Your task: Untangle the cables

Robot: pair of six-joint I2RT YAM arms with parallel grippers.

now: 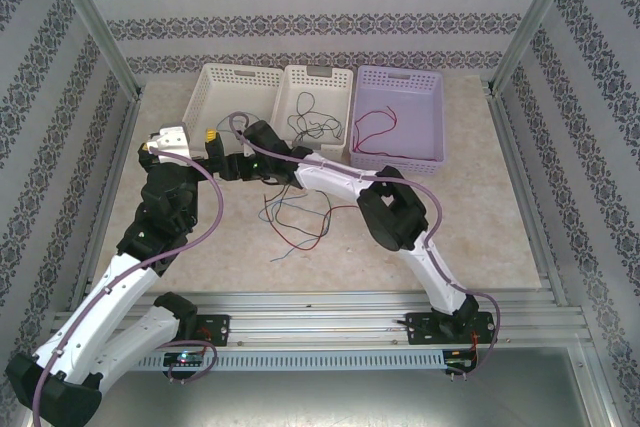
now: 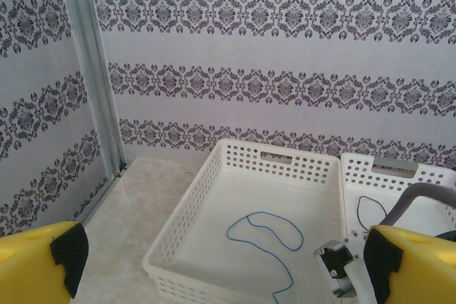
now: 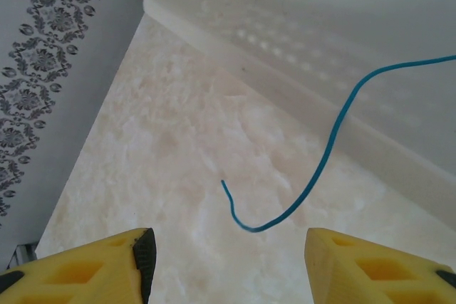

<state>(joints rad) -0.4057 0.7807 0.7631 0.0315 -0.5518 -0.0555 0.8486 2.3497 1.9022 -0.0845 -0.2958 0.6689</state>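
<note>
Yellow fingertips of my right gripper stand spread above the table with a teal cable curling just ahead, my left gripper gapes wide too, and I see other cables tangled before the baskets.

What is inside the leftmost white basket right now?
One thin blue cable lies looped on the floor of the leftmost white basket. The near right corner is hidden behind the right gripper; anything there cannot be seen.
</note>
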